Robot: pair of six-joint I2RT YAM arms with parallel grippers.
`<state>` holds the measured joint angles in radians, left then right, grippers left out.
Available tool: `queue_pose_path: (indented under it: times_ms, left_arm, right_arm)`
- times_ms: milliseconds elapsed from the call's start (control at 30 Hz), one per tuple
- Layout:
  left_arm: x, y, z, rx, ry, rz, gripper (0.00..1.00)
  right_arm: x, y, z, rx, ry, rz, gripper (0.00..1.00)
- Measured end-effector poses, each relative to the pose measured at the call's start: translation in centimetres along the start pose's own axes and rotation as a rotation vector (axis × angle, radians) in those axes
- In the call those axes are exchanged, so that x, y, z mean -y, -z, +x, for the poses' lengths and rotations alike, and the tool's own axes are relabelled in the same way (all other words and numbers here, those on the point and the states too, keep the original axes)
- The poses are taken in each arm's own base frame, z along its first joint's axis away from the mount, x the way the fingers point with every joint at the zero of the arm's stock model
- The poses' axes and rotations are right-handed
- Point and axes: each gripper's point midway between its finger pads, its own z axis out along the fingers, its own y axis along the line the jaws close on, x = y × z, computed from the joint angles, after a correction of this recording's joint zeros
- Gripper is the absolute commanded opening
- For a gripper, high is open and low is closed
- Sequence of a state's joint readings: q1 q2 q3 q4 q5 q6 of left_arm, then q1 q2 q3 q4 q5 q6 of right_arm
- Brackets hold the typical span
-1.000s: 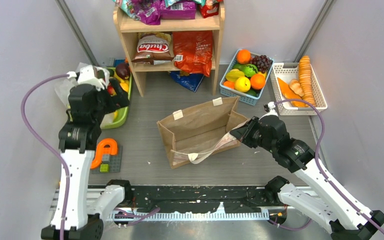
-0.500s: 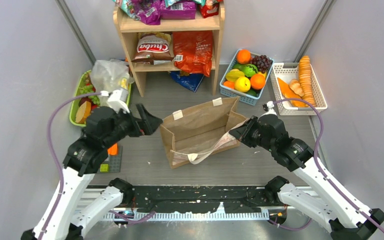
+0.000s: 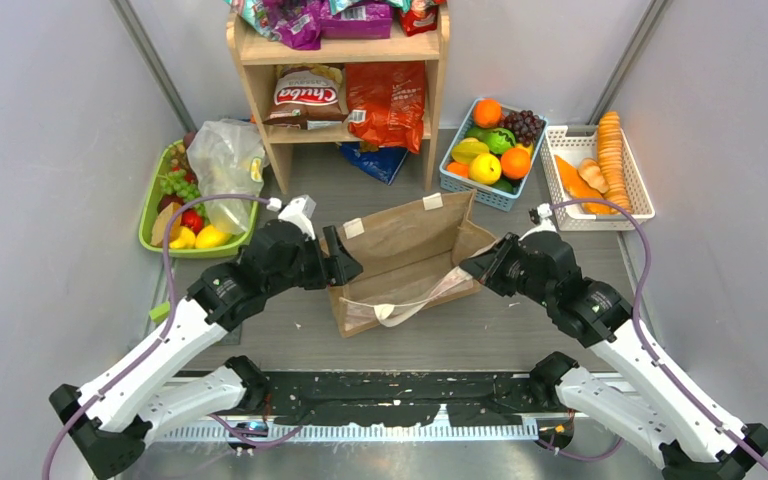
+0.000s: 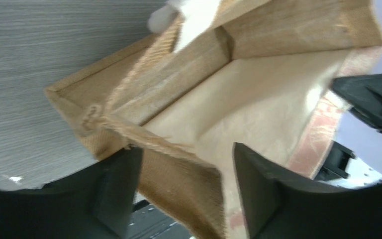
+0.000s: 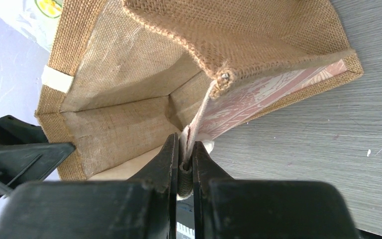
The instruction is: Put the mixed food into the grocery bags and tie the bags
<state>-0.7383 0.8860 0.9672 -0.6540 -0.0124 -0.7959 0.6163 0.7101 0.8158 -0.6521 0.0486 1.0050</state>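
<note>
At upper left, the clear plastic bag slumps over the green basket, untied. Mid-frame, the left pincer gapes astride the rim of the burlap tote, which looks empty. The right pincer pinches the opposite rim. Snack packets wait on the shelf at upper middle and fruit in the blue basket to its right, unpacked.

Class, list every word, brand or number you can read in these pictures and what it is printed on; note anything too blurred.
"Chuba": on the brown-white snack packet on the wooden shelf.
Too small to read: white print on the red-orange packet beside it.
Blurred: print on the purple packets on the top shelf.
No readable letters: pink print on the side of the burlap tote.
</note>
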Motion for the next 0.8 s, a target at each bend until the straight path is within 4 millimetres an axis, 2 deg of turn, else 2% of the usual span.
queue_pose_path:
  times_ms: [67, 100, 133, 167, 200, 233, 300, 433, 533, 667, 733, 800]
  left_arm:
    - [-1.1, -0.5, 0.2, 0.018, 0.015, -0.05, 0.28]
    - [-1.8, -0.6, 0.1, 0.032, 0.019, -0.078, 0.18]
    - [-2.4, -0.5, 0.0, 0.051, 0.019, -0.103, 0.1]
    - [-3.0, -0.2, -0.2, 0.074, 0.014, -0.125, 0.04]
    - [-3.5, 0.3, -0.6, 0.102, 0.006, -0.144, 0.0]
    - [-3.8, 0.7, -0.9, 0.123, -0.006, -0.155, 0.0]
    - [-4.8, 2.1, -1.7, 0.168, -0.036, -0.197, 0.0]
    - [-6.4, 5.0, -3.9, 0.235, -0.11, -0.294, 0.0]
    - [-7.2, 6.7, -5.1, 0.271, -0.143, -0.343, 0.0]
    - [-8.8, 7.7, -5.0, 0.258, -0.16, -0.396, 0.0]
    - [-9.5, 8.0, -4.8, 0.244, -0.15, -0.41, 0.0]
    - [-10.1, 8.1, -4.5, 0.218, -0.136, -0.418, 0.01]
  right_arm:
    - [0.0, 0.1, 0.0, 0.001, 0.0, -0.003, 0.05]
    - [0.0, 0.2, 0.0, 0.002, 0.0, -0.004, 0.09]
    - [0.0, 0.2, 0.0, 0.002, 0.0, -0.004, 0.2]
    - [0.0, 0.2, 0.0, 0.002, 0.0, -0.005, 0.49]
    - [-0.1, 0.2, 0.0, 0.002, 0.004, -0.01, 0.63]
    - [-0.2, 0.2, 0.1, -0.003, 0.004, -0.018, 0.81]
    - [-0.3, 0.3, 0.0, -0.002, 0.043, -0.027, 0.91]
    - [-1.3, 1.4, -1.4, 0.028, 0.166, -0.032, 0.92]
    - [-4.3, 3.1, -3.8, 0.095, 0.278, -0.101, 0.9]
    - [-7.9, 4.3, -6.4, 0.165, 0.401, -0.179, 0.9]
    - [-9.5, 3.8, -7.4, 0.178, 0.454, -0.194, 0.89]
    - [-10.7, 2.2, -8.1, 0.176, 0.495, -0.185, 0.88]
